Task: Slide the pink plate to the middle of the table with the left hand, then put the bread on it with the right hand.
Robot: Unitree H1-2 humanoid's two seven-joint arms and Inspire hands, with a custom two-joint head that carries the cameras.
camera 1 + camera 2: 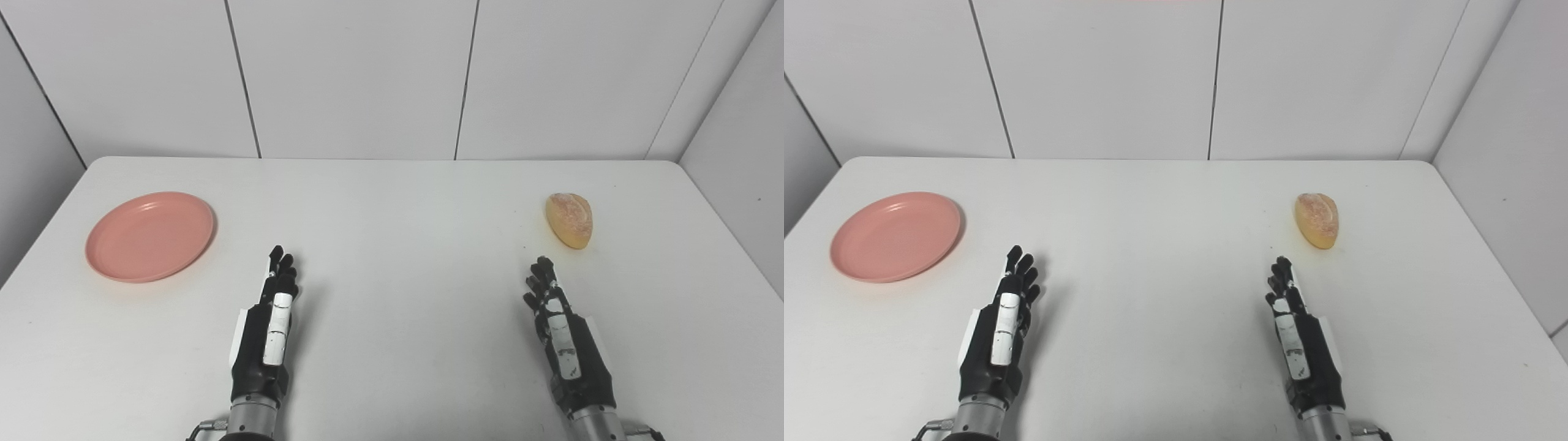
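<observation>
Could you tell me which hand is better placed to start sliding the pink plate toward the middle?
The left hand: it is open, empty and nearer the pink plate. The right hand sits across the table, by the bread.

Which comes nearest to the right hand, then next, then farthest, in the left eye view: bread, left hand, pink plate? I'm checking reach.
1. bread, just beyond the right hand, slightly to its right.
2. left hand, level with it, across the table's middle.
3. pink plate, far left side.
</observation>
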